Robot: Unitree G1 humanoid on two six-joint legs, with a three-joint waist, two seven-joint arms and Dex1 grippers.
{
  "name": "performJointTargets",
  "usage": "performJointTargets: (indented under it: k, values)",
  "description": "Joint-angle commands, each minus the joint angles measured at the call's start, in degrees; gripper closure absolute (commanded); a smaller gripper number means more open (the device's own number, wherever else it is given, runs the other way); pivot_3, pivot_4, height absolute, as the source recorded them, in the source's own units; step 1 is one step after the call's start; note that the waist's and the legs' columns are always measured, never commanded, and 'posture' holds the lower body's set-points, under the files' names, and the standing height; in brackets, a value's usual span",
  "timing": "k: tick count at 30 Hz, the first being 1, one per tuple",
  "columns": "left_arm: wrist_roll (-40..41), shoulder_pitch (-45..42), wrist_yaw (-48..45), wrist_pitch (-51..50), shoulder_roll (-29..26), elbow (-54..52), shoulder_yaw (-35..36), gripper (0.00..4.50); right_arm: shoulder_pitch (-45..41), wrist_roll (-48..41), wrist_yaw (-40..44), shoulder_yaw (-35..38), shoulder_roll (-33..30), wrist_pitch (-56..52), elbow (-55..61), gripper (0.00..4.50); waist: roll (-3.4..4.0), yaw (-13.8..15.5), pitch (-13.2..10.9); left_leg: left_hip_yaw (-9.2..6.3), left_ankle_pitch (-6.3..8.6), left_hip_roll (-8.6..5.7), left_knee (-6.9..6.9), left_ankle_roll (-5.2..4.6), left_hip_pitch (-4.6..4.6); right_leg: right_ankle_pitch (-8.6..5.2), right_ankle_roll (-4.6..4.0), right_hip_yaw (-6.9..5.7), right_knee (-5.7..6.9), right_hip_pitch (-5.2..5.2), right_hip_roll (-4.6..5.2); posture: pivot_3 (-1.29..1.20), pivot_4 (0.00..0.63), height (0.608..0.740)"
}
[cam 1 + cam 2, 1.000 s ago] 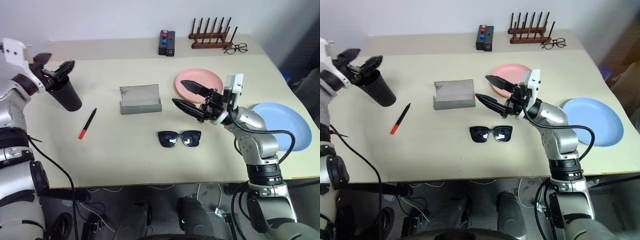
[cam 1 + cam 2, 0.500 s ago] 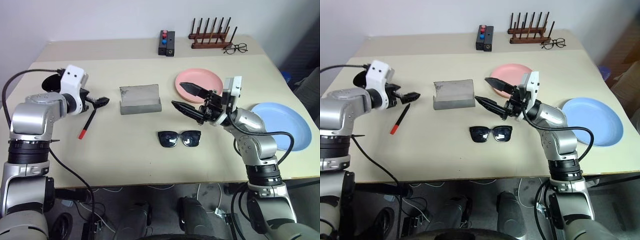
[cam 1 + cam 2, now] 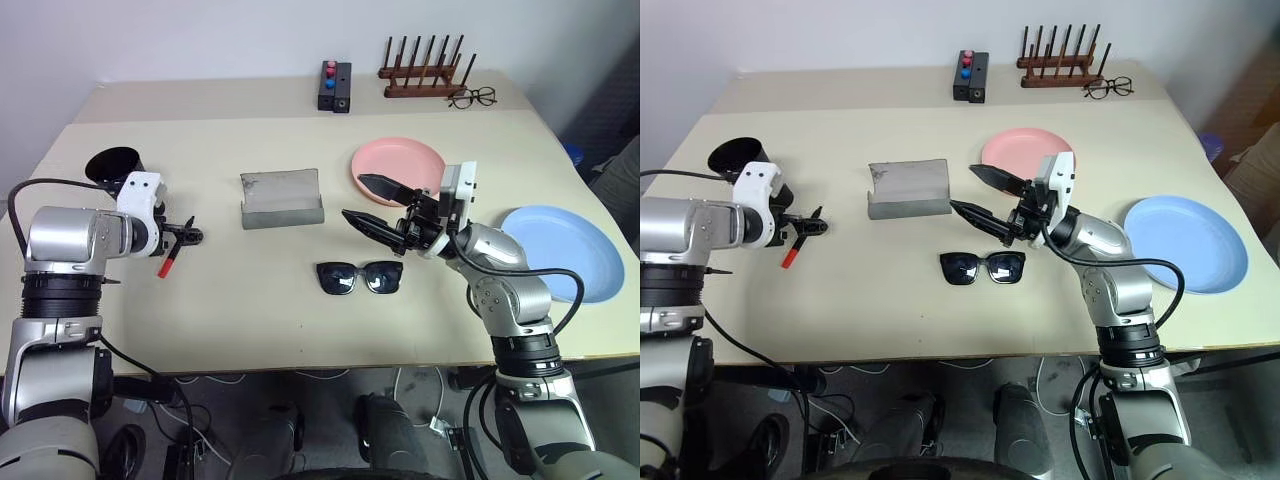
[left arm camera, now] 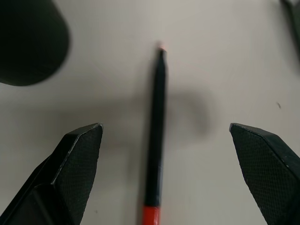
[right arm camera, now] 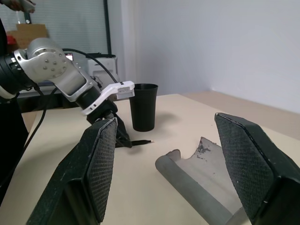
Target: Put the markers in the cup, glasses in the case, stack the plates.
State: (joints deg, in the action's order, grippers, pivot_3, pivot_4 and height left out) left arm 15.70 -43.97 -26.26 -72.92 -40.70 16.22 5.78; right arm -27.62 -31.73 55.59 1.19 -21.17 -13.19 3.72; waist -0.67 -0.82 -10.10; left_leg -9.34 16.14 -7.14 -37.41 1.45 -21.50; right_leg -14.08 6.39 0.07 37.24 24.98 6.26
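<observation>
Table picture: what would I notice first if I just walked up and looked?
Probably the left claw, wide open and low over a slim black marker with a red end near the table's left edge, beside the tall black plastic cup. In the middle, black-framed sunglasses lie just in front of the open right claw, with the grey box-like glasses case behind them. The round salmon pink plate and round light blue plate lie apart on the right.

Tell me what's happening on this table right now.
The robot's left hand, open, is poised over the marker lying on the table beside the upright black cup. The right hand hovers open and empty above the sunglasses, next to the open grey case. The pink plate and blue plate sit apart, unstacked.
</observation>
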Motion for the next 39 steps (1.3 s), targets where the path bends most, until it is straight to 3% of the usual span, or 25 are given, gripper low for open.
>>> performJointTargets:
  k: [1,10,13,20,24,29,35,39]
  values:
    - [-0.71,-2.31,1.83,3.29,1.34,3.02,2.13,0.04,-0.86,-0.16,-0.11,0.25,0.46,1.31,1.60,1.10,-0.01,0.04,0.01,0.00,0.00,-0.01,-0.01,0.00,0.00,0.00,0.00,-0.01,0.00,0.00,0.01,0.00,0.150,0.740]
    - [-3.43,-5.66,0.57,9.91,2.58,12.88,-2.12,0.04,-0.33,0.12,-0.73,0.14,0.25,1.45,2.13,1.10,-0.01,-0.26,0.00,0.00,0.00,-0.01,0.00,0.00,0.00,0.00,0.00,-0.02,0.01,0.01,0.03,0.00,0.150,0.740]
    - [-3.88,-5.34,-0.89,9.00,2.11,13.40,-3.75,0.91,-0.06,0.12,-1.05,0.24,0.10,1.48,2.36,1.10,-0.01,-0.16,0.01,0.01,0.00,-0.01,0.00,0.00,0.00,0.00,0.00,-0.02,0.01,0.01,0.03,0.00,0.150,0.740]
    - [-3.75,-4.87,-3.47,5.65,1.52,12.27,-5.43,4.35,-0.06,0.24,-1.54,0.22,0.03,1.73,2.23,1.10,0.00,-0.11,0.01,0.01,0.00,-0.02,-0.01,0.00,0.00,0.00,0.00,-0.02,0.01,0.00,0.03,0.00,0.150,0.740]
    - [-3.75,-4.48,-4.57,4.33,0.91,10.77,-5.86,4.44,-0.25,0.31,-1.49,0.20,0.06,1.85,1.84,1.10,0.01,-0.07,0.02,0.01,0.00,-0.04,-0.02,0.00,0.01,0.00,0.00,-0.02,0.00,-0.03,0.05,0.00,0.150,0.740]
    - [-1.49,-1.62,-8.71,5.85,-0.81,0.07,-5.52,4.44,-0.74,0.33,-1.06,0.16,0.22,2.00,0.92,1.10,0.01,-0.21,0.01,0.00,0.00,-0.03,0.01,0.00,0.00,0.00,0.00,-0.01,0.00,0.00,0.06,0.00,0.150,0.740]
    - [-1.55,-3.58,-8.34,13.42,-0.14,-3.37,-4.01,4.44,-0.73,-1.30,1.80,0.56,-1.29,-0.28,0.24,1.10,0.00,-0.05,0.01,-0.01,0.00,-0.02,-0.02,0.00,-0.01,0.00,0.00,-0.02,-0.01,-0.02,0.05,0.00,0.150,0.740]
    - [-0.35,-5.05,-9.53,24.15,1.59,-3.57,-1.08,4.44,-0.90,-1.37,2.01,1.24,-1.60,-0.55,-0.49,1.10,0.00,0.03,0.01,-0.01,0.00,-0.02,-0.02,0.00,-0.02,0.00,0.00,-0.03,-0.02,-0.02,0.09,0.00,0.150,0.740]
